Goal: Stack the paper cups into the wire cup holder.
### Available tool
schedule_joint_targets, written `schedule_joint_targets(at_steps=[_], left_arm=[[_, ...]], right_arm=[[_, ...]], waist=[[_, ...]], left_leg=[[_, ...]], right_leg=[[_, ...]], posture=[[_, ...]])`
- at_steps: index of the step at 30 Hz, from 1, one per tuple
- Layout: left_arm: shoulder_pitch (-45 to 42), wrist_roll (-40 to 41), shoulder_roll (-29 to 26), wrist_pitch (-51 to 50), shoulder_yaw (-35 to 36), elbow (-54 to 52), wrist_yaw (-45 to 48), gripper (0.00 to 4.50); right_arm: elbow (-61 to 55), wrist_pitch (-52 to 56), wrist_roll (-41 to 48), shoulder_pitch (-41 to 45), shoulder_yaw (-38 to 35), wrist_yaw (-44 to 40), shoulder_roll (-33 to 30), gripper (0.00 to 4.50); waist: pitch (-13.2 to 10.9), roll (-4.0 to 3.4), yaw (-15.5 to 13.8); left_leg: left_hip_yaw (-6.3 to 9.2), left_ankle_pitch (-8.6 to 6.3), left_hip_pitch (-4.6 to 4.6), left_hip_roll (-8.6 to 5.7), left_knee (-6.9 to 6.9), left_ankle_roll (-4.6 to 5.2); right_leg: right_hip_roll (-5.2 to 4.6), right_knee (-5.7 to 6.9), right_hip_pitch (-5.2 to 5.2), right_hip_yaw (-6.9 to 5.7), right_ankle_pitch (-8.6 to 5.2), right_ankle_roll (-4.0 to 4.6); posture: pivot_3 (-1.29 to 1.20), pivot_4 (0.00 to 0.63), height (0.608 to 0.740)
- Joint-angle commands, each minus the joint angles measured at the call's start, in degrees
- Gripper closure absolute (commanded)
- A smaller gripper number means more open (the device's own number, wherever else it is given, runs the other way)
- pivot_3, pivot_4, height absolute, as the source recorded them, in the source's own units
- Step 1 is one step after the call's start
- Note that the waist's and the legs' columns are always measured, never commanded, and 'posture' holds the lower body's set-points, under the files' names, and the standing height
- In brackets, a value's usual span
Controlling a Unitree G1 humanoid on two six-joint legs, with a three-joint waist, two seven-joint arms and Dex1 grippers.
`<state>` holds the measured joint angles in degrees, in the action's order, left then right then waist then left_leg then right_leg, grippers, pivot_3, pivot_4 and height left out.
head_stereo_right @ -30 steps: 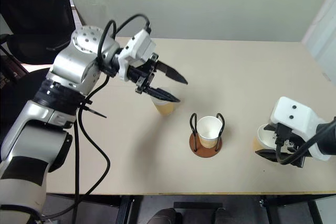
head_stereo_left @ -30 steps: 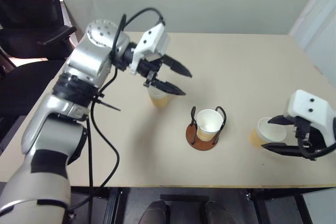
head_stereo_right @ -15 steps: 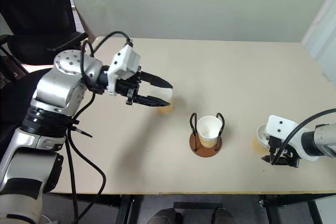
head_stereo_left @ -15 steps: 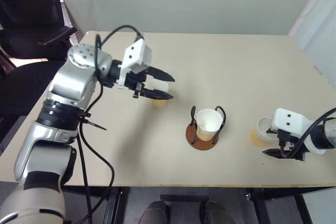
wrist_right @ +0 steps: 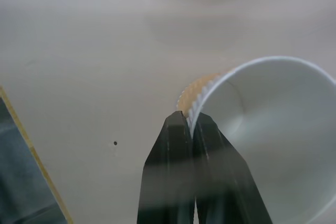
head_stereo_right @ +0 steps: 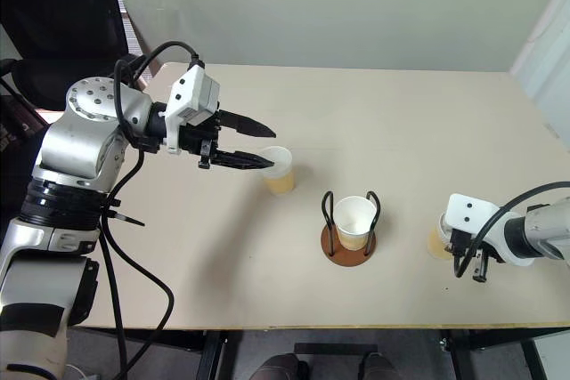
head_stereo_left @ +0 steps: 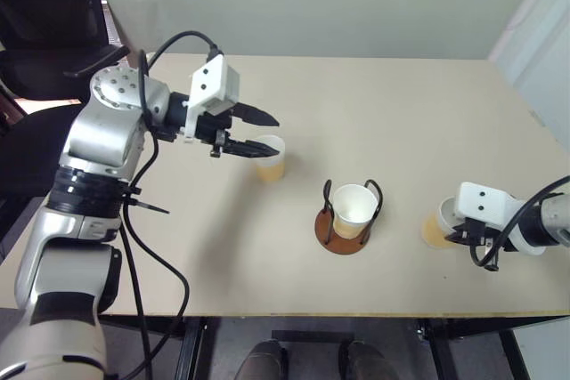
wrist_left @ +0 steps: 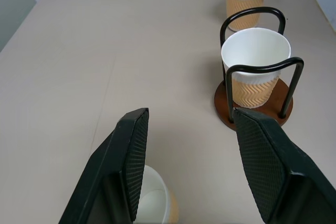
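Step in hand: I judge I am picking up the right-hand paper cup (head_stereo_left: 438, 225).
Right gripper (wrist_right: 192, 121): fingers pressed together on that cup's rim, one inside, one outside.
Left gripper (head_stereo_right: 256, 141): fingers spread, hovering just left of the left paper cup (head_stereo_right: 277, 169), not touching.
Wire cup holder (head_stereo_left: 346, 217): centre of the table (head_stereo_left: 401, 104), near edge, already holding one paper cup (head_stereo_left: 354, 209).
Next move: I must lift the pinched cup straight, carry it left, and lower it into the seated cup.

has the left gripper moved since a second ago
Yes. The left gripper has drawn back toward the table's left side, away from the wire cup holder, and now sits beside the left paper cup.
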<state>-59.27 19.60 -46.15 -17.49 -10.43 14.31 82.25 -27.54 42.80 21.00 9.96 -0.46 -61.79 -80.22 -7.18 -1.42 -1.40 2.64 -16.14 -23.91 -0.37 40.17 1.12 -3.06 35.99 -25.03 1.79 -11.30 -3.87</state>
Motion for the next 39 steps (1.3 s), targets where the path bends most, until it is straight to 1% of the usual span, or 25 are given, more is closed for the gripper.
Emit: schedule_joint_targets(at_steps=[1,2,3,5,6,7,8,10,12,16,20,24,28,33,34,37,39], left_arm=[[0.9,1.1,-2.6,-0.8,3.1,-1.3,2.6,1.76],[1.4,1.6,-3.4,-1.4,3.3,-1.8,4.0,1.76],[1.6,1.7,-4.1,-1.4,3.2,-1.6,5.5,1.76],[1.6,1.1,-5.0,-0.4,2.7,-0.8,7.7,1.76],[1.5,0.7,-5.0,-0.1,2.6,-0.5,8.2,1.76],[1.0,0.3,-4.8,0.4,2.4,0.2,8.8,1.76],[0.5,0.0,-4.7,0.9,2.2,0.9,9.4,1.76],[-0.7,-0.7,-4.4,1.9,2.0,2.4,10.0,1.76],[-1.3,-1.1,-4.2,2.4,2.0,3.3,10.0,1.76],[-1.3,-1.4,-4.1,2.5,2.2,3.3,9.8,1.76],[-0.6,-1.1,-4.3,1.8,2.5,1.9,9.3,1.76],[-0.5,-1.0,-4.4,1.5,2.7,1.4,9.0,1.76],[-0.4,-1.1,-4.4,1.3,2.7,0.9,8.7,1.76],[-0.3,-1.2,-4.5,1.2,2.8,0.4,8.4,1.76],[-0.2,-1.3,-4.5,1.2,2.8,0.2,8.3,1.76],[0.0,-1.3,-4.5,1.1,2.7,-0.3,8.0,1.76],[0.0,-1.3,-4.6,1.0,2.7,-0.5,7.9,1.76]], right_arm=[[-1.7,1.2,5.8,8.3,-9.0,-6.6,-5.1,4.46],[-1.5,1.4,8.6,13.9,-8.9,-8.8,-6.0,4.46],[-1.4,1.4,11.0,21.2,-6.8,-11.4,-6.3,4.46],[-1.5,1.1,11.8,33.8,-0.8,-16.3,-5.0,4.46],[-1.2,1.6,11.2,37.5,1.6,-17.8,-4.2,4.46],[-1.1,1.7,9.9,42.4,5.1,-19.9,-2.1,4.46],[-0.8,1.9,8.8,46.7,8.2,-21.6,0.0,4.46],[-0.2,2.4,6.7,54.3,13.7,-24.0,5.0,4.46],[0.4,3.5,5.3,57.9,16.7,-24.9,8.2,4.46],[1.1,4.0,3.2,59.8,19.9,-25.4,12.4,4.46],[2.3,1.3,-0.3,58.6,22.2,-25.5,15.1,4.46],[2.5,-1.2,-3.1,56.2,23.8,-25.2,17.0,4.46],[3.3,-6.2,-7.7,53.6,25.4,-25.5,17.6,4.46],[3.4,-8.4,-10.2,52.3,25.9,-26.3,18.8,4.46],[3.4,-8.6,-10.7,52.0,26.1,-26.1,19.1,4.29],[3.1,-7.4,-10.6,52.1,25.4,-26.0,20.5,3.57],[2.9,-5.5,-9.9,52.7,24.6,-25.6,21.5,2.87]], waist=[[0.0,-0.04,0.2],[0.0,-0.04,0.4],[0.0,-0.04,0.7],[0.0,-0.01,1.0],[0.1,0.12,1.0],[0.2,0.39,1.1],[0.2,0.5,1.1],[0.1,0.43,1.2],[0.1,0.4,1.1],[0.1,0.4,1.0],[0.1,0.39,1.0],[0.1,0.39,1.0],[0.1,0.39,1.0],[0.1,0.39,1.1],[0.1,0.39,1.1],[0.1,0.39,1.1],[0.1,0.39,1.2]], left_leg=[[-0.03,0.0,-0.01,0.0,-0.02,0.0],[-0.06,0.01,-0.04,-0.02,-0.04,-0.01],[-0.07,0.02,-0.04,-0.01,-0.07,-0.02],[-0.06,0.04,-0.05,0.02,-0.12,-0.07],[0.02,0.05,-0.04,0.06,-0.16,-0.08],[0.15,0.04,-0.04,0.1,-0.18,-0.08],[0.26,0.02,0.02,0.17,-0.14,-0.11],[0.4,-0.02,0.01,0.24,-0.07,-0.15],[0.3,0.07,-0.08,0.15,-0.04,-0.14],[0.4,0.1,-0.12,0.17,-0.13,-0.18],[0.36,0.1,-0.17,0.15,-0.17,-0.18],[0.36,0.1,-0.16,0.15,-0.18,-0.18],[0.35,0.1,-0.16,0.15,-0.14,-0.18],[0.34,0.11,-0.16,0.15,-0.14,-0.19],[0.35,0.11,-0.15,0.15,-0.15,-0.19],[0.35,0.1,-0.15,0.15,-0.14,-0.19],[0.34,0.1,-0.15,0.15,-0.15,-0.19]], right_leg=[[0.0,0.01,-0.03,0.02,0.0,0.01],[0.0,0.03,-0.1,0.06,0.0,0.01],[0.02,0.04,-0.13,0.06,-0.01,0.04],[0.09,0.05,-0.21,0.05,-0.04,0.15],[0.13,0.06,-0.21,-0.01,-0.08,0.25],[0.16,0.02,-0.17,-0.08,-0.13,0.33],[0.28,0.03,-0.1,-0.15,-0.19,0.43],[0.3,-0.03,-0.08,-0.12,-0.13,0.51],[0.26,0.07,-0.23,-0.14,-0.07,0.52],[0.16,0.09,-0.29,-0.19,-0.1,0.56],[0.15,0.02,-0.34,-0.18,-0.11,0.57],[0.14,0.03,-0.34,-0.18,-0.11,0.58],[0.14,0.08,-0.33,-0.18,-0.11,0.58],[0.13,0.09,-0.33,-0.18,-0.1,0.57],[0.13,0.09,-0.33,-0.18,-0.1,0.57],[0.13,0.08,-0.33,-0.18,-0.1,0.57],[0.13,0.08,-0.33,-0.18,-0.1,0.57]], posture=[[0.0,0.15,0.74],[0.0,0.15,0.74],[0.0,0.15,0.74],[0.0,0.15,0.74],[0.0,0.15,0.74],[0.0,0.15,0.74],[0.0,0.15,0.74],[0.0,0.15,0.74],[0.0,0.15,0.74],[0.0,0.15,0.74],[0.0,0.15,0.74],[0.0,0.15,0.74],[0.0,0.15,0.74],[0.0,0.15,0.74],[0.0,0.15,0.74],[0.0,0.15,0.74],[0.0,0.15,0.74]])
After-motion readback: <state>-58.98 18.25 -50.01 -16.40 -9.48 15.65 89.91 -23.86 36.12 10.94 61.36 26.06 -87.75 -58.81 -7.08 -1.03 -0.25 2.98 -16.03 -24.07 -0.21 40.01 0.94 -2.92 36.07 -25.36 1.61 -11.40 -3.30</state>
